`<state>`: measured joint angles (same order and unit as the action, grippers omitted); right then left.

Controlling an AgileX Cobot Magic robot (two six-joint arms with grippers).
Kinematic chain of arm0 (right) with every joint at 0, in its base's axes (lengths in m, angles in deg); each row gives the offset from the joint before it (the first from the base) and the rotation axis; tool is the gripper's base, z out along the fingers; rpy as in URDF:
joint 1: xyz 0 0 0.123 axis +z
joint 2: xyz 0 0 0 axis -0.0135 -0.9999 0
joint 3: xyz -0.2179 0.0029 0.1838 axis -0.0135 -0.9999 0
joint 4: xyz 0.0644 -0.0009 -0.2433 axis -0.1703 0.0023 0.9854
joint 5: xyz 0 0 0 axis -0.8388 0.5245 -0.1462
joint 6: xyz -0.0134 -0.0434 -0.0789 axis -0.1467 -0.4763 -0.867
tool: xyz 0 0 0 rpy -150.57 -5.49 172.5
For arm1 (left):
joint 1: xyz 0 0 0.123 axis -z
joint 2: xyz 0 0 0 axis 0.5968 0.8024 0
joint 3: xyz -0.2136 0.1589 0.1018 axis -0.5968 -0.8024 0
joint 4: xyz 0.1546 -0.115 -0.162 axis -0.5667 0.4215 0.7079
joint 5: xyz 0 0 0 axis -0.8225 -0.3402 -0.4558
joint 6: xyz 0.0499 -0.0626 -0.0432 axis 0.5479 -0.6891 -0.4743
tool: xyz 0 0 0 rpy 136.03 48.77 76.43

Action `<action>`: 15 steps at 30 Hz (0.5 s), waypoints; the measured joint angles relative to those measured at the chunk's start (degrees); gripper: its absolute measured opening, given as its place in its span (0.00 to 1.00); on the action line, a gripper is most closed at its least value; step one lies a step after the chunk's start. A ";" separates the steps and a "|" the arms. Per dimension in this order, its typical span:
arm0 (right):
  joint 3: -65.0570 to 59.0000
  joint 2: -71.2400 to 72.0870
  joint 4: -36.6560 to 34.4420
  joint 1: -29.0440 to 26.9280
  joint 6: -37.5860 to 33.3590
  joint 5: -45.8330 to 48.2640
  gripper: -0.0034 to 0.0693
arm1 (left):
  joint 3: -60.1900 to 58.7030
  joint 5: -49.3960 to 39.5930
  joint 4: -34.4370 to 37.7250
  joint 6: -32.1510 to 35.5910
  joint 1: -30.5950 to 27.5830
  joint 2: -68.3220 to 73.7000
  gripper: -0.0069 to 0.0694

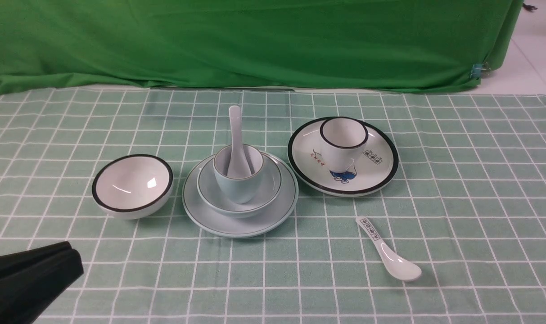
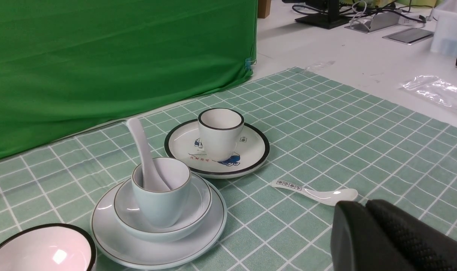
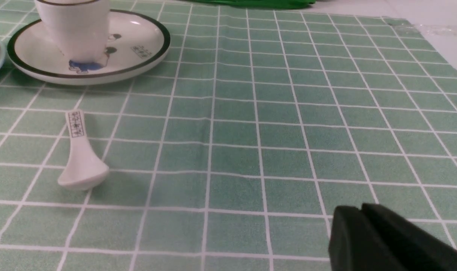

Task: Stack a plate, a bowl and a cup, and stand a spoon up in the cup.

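Pale blue-green ware makes up the finished stack near the middle of the tabletop [image 1: 457, 225]: the plate [image 1: 279, 211] lies flat on the checked cloth, the bowl [image 1: 268, 191] sits inside it, and the cup [image 1: 239, 180] stands upright in the bowl. The spoon [image 1: 235, 135], plain glossy white, stands in the cup with its scoop down and its handle rising above the rim, leaning toward the far side. Judged from this, every step of the task looks done and nothing is left to place.

The other set is untouched and apart: a black-rimmed bowl [image 1: 132, 185] to the stack's left, a printed plate [image 1: 381, 173] to its right carrying a black-rimmed cup [image 1: 343, 141], and a printed-handle spoon [image 1: 387, 249] lying flat nearer the robot.

The left hand [image 1: 72, 258] shows at the near left corner, well away from the stack, fingers pressed together and holding nothing. The right hand [image 3: 362, 218] appears only in its own wrist view, low over bare cloth, likewise clenched and empty. Both arms seem parked clear of the crockery.
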<state>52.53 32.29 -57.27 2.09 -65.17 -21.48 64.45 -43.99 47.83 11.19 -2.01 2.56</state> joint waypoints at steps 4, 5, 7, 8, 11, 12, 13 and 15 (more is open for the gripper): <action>0.00 0.00 -0.06 0.00 0.00 0.00 0.14 | 0.00 0.00 0.00 0.00 0.00 0.00 0.11; 0.00 0.00 -0.06 0.00 0.00 0.00 0.14 | 0.00 0.00 0.00 0.00 0.00 0.00 0.11; 0.00 0.00 -0.11 0.00 0.00 0.00 0.15 | 0.00 0.00 0.00 0.00 0.00 0.00 0.11; 0.00 0.00 -0.11 0.00 0.00 0.00 0.15 | 0.00 0.00 0.00 0.00 0.00 0.00 0.11; 0.00 0.00 -0.11 0.00 0.00 0.00 0.15 | -1.22 1.93 -0.56 0.35 -0.15 -0.18 0.11; 0.00 0.00 -0.11 0.00 0.00 0.00 0.15 | -1.58 2.67 -0.68 0.50 -0.34 -0.28 0.11; 0.00 0.00 -0.11 0.00 0.00 0.03 0.15 | -2.90 5.58 -0.94 0.77 -1.32 -0.68 0.11; 0.00 0.00 -0.18 0.00 0.00 0.03 0.16 | -6.13 12.41 -1.14 1.16 -5.50 -2.00 0.11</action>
<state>52.53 32.29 -57.45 2.09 -65.17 -21.46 58.32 -31.58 46.69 12.34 -7.51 0.55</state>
